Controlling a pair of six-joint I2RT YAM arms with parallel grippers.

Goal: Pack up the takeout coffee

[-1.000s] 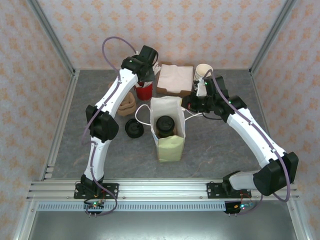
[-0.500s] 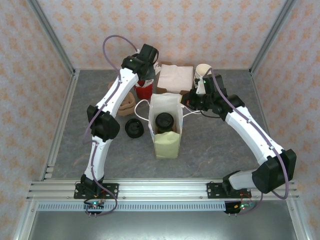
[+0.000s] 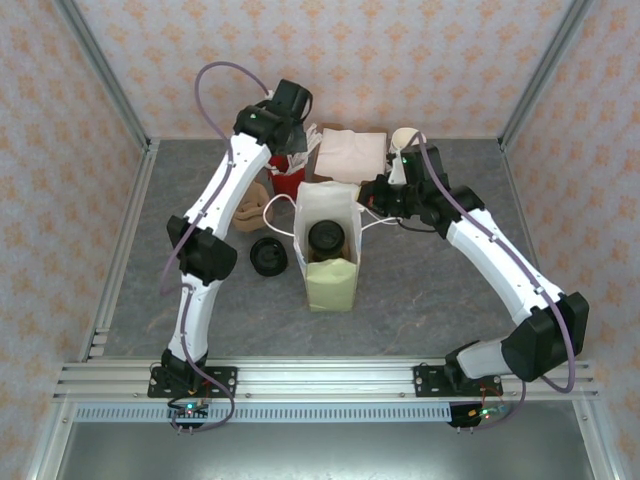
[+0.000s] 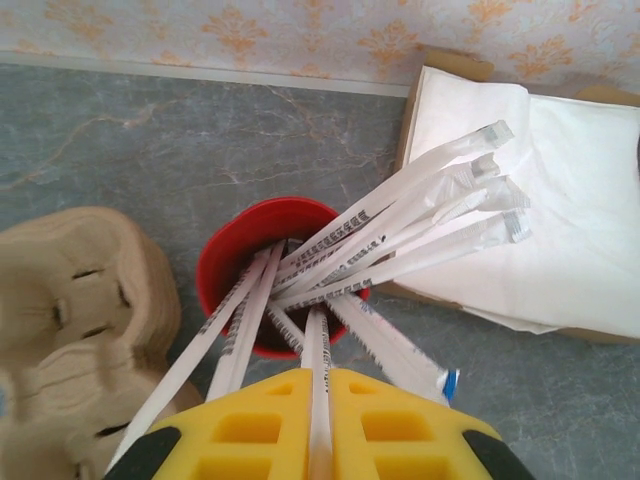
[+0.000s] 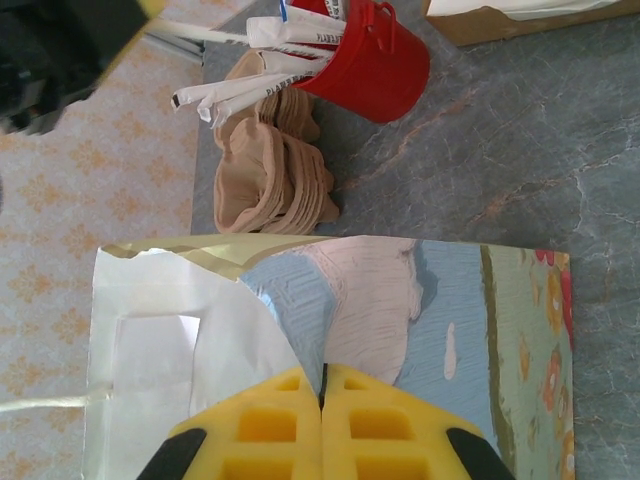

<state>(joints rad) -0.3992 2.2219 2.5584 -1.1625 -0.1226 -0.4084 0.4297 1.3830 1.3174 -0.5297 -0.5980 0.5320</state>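
Left jaws: pinching a wrapped straw (image 4: 317, 360) in the red cup (image 4: 220, 260)
Right jaws: clamping the paper bag (image 3: 332, 285) rim
Takeout coffee (image 3: 325, 237): inside bag
Black lid (image 3: 268, 256): left of bag

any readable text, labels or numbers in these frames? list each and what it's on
Nothing can be read in full.
wrapped straws in the red cup: small dark print runs along each wrapper, too blurred to read.
paper bag: a printed picture in blue, pink and green, no words visible.
takeout coffee: plain black lid, no marking visible.
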